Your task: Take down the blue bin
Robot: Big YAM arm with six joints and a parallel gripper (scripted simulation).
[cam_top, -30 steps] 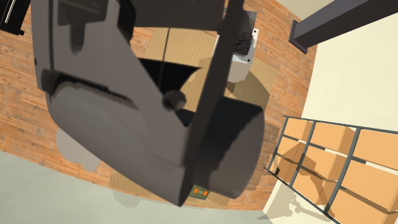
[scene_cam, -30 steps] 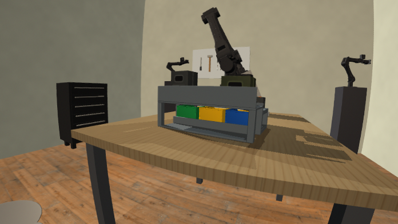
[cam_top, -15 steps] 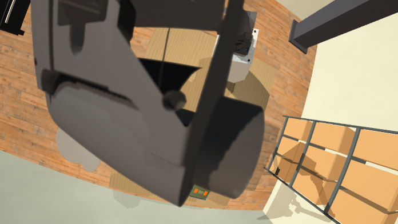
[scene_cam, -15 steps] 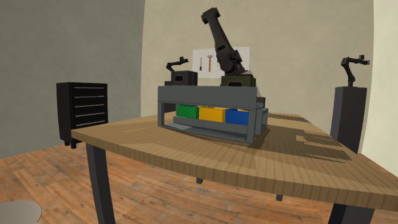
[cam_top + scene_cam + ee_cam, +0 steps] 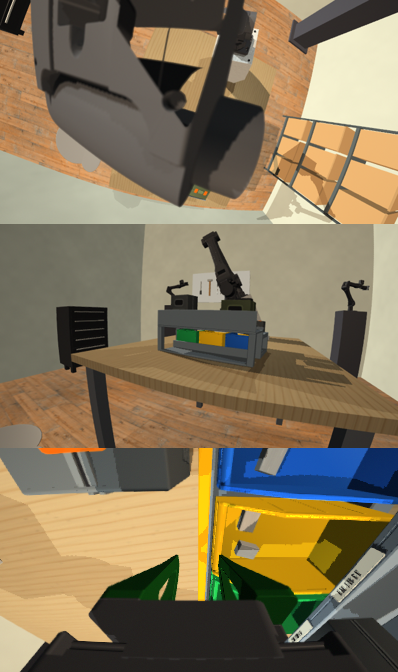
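Observation:
The blue open bin (image 5: 237, 340) sits at the right end of the grey shelf (image 5: 209, 335), next to a yellow bin (image 5: 213, 338) and a green bin (image 5: 187, 335). In the wrist view the blue bin (image 5: 300, 468) is at the top right with a grey part inside, the yellow bin (image 5: 290, 543) lies below it with grey parts, and the green bin (image 5: 295, 608) is nearest. My gripper (image 5: 198, 559) is partly open, behind the shelf. Its fingers straddle a thin yellow wall edge (image 5: 202, 538) without pressing on it. The blue bin lies ahead of the fingertips, untouched.
A grey box with an orange top (image 5: 100, 468) stands on the table to the left of the bins. My arm (image 5: 226, 278) rises behind the shelf and blocks most of the top view. A black drawer cabinet (image 5: 81, 331) stands left of the table.

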